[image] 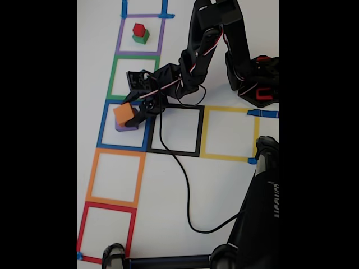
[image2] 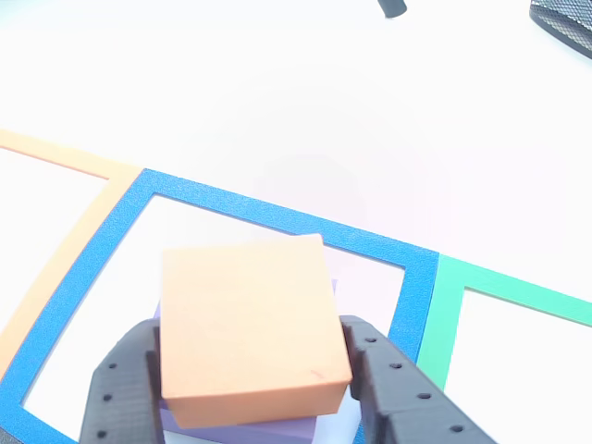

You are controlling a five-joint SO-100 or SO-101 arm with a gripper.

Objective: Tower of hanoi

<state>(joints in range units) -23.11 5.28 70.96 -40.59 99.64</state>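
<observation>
My two black fingers close on the small orange cube (image: 123,114), one on each of its sides. In the other view, my gripper (image2: 250,365) holds that cube with its left finger (image2: 120,388) against one side face and the other finger against the opposite face. The orange cube sits on top of the larger purple cube (image2: 245,431), whose pale violet edge peeks out beneath its lower rim; I cannot tell whether the two are pressed together or a hair apart.

In the fixed view, my gripper (image: 137,114) is over the blue tape square outline (image: 104,124) on the white table (image: 224,185), and the purple cube (image: 124,126) stands inside that outline, near its upper part. The orange cube appears slightly turned against the purple one below it.

Farther up the same column in the fixed view, inside the purple tape square outline (image: 120,36), the small green cube (image: 141,38) stands with the tiny red cube (image: 138,28) on top of it. The green tape square outline (image: 114,75) lies between that pair and my blue square. To the right of the blue square come the black tape outline (image: 201,131) and the yellow one (image: 230,110); below it lie the orange (image: 92,174) and red (image: 82,227) outlines. A thin black cable (image: 185,185) runs down the table from my arm.
</observation>
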